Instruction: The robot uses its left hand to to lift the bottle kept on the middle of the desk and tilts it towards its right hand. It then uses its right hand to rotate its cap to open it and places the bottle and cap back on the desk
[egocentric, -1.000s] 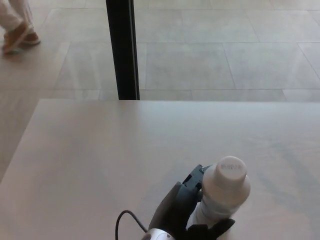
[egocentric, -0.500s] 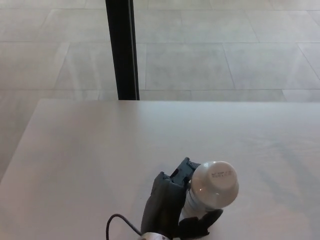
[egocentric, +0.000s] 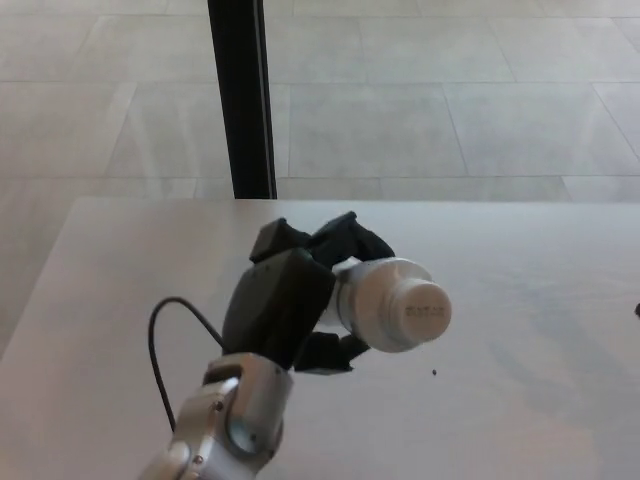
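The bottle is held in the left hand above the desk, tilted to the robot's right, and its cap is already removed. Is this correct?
Not quite: the cap is not removed. The head view shows it on the bottle, facing the robot's right. The rest holds: the left hand grips the bottle above the desk, tilted to the robot's right.

The left hand (egocentric: 300, 300) is raising the bottle (egocentric: 375, 305) clear of the desk (egocentric: 120, 300) and tilting it, its cap (egocentric: 425, 312) now pointing toward the robot's right.
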